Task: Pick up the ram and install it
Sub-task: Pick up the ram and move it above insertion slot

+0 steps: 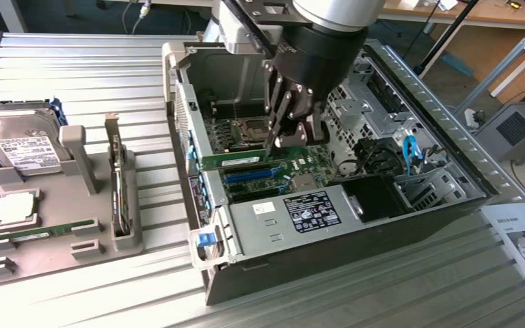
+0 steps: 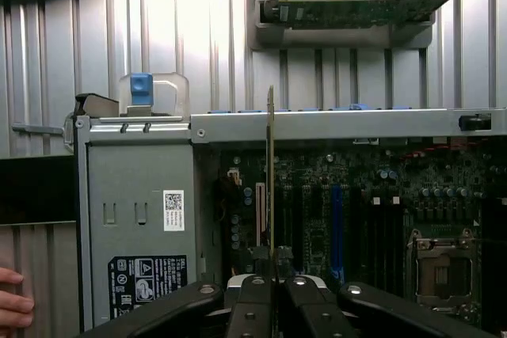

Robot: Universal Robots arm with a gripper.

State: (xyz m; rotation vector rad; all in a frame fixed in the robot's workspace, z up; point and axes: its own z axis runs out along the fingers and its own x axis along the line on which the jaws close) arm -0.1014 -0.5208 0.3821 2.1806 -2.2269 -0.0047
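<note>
Ram (image 2: 271,187) is pinched edge-on in the gripper (image 2: 273,282), jaws nearly shut on it, inside the PC case (image 2: 356,126) above the motherboard (image 2: 396,187). We reckon we're mid-install; it needs squaring to its slot

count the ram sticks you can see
2. One ram stick is held by the shut gripper inside the open computer case. A second ram stick lies on the grey tray at the exterior view's left. Others may be hidden.

Gripper (image 1: 287,142) with ram (image 1: 240,161) inside computer case (image 1: 399,225)
</note>
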